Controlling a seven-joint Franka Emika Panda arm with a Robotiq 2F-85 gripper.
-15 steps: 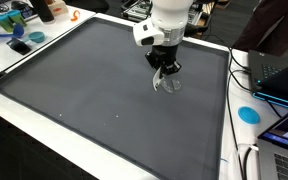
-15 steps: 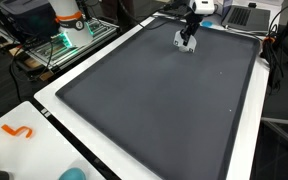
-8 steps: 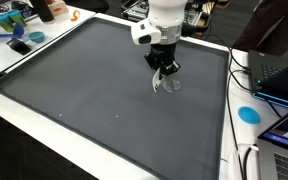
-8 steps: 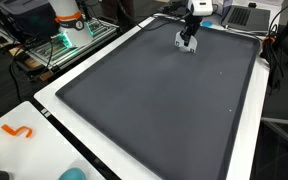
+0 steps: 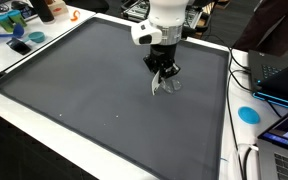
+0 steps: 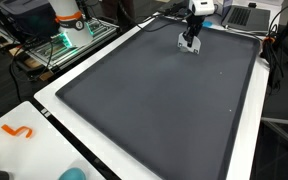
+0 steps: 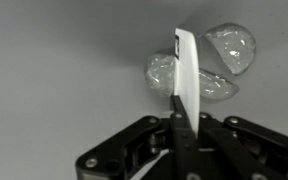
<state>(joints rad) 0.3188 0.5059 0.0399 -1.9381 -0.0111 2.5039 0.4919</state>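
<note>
In an exterior view the tool (image 5: 163, 77) hangs from the white arm over the far part of a dark grey mat (image 5: 74, 95) that covers the white table (image 5: 14, 100). Its fingertips are down at clear rounded plastic lobes (image 5: 171, 85) lying on the mat. A blue round disc (image 5: 248, 114) sits well apart on the table's edge

In an exterior view from the opposite end, the tool (image 6: 189, 42) is small and far off near the mat's (image 6: 154, 100) far edge; the grasp cannot be made out here. An orange hook-shaped piece (image 6: 17, 131) lies on the near table corner

In the wrist view the tool (image 7: 185, 128) is pressed together, pinching a white flat strip (image 7: 187, 70) seen edge-on. The clear rounded plastic lobes (image 7: 229, 45) show on both sides of the strip, on the grey mat
</note>
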